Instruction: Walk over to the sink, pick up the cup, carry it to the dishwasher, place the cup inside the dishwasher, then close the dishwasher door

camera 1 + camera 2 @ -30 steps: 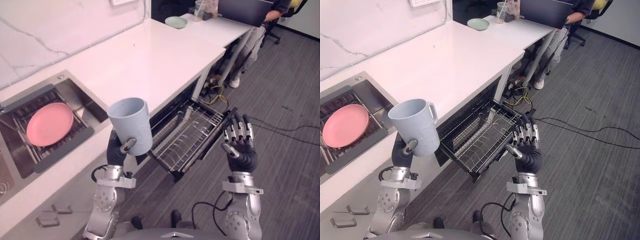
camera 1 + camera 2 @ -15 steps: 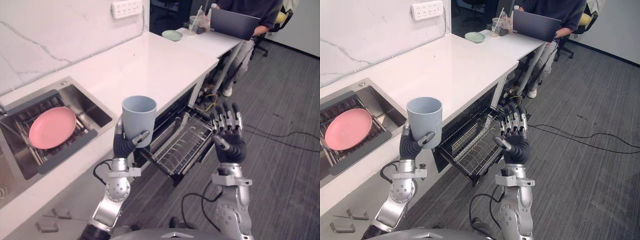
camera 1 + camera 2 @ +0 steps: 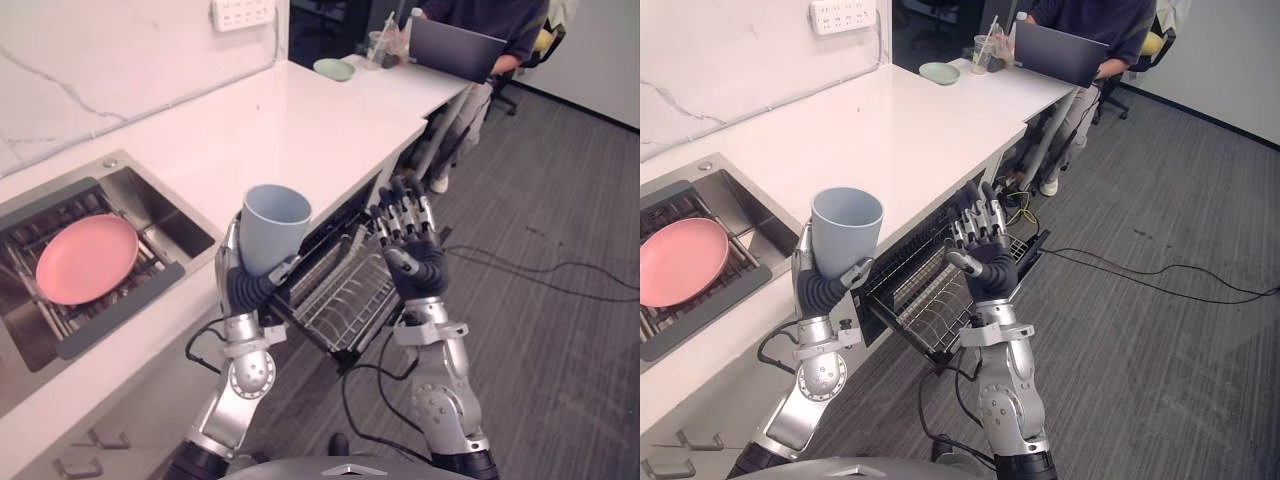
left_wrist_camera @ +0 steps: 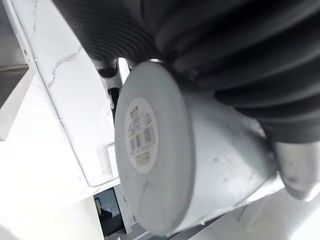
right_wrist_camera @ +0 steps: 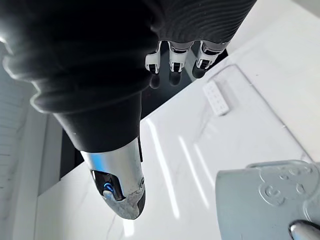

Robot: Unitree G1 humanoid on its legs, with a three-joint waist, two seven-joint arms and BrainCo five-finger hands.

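Observation:
My left hand point(image 3: 246, 287) is shut on a pale blue-grey cup point(image 3: 274, 228), holding it upright by its lower half at chest height, just off the counter's front edge. The cup's base with a barcode label point(image 4: 141, 132) faces the left wrist view. The open dishwasher's wire rack point(image 3: 345, 297) sticks out from under the counter, below and to the right of the cup. My right hand point(image 3: 410, 262) stands open over the rack with straight fingers point(image 5: 172, 56) pointing up, a short way right of the cup point(image 5: 269, 200).
A white counter point(image 3: 290, 125) runs along the left. Its steel sink point(image 3: 150, 195) holds a pink plate point(image 3: 86, 258) on a drying rack. At the far end a person sits with a laptop point(image 3: 458, 48), near a green bowl point(image 3: 333, 68). Grey carpet point(image 3: 560, 340) lies to the right.
The cup went from tilted to upright in my left hand. My right hand rose and moved left, closer to the cup. The camera has shifted.

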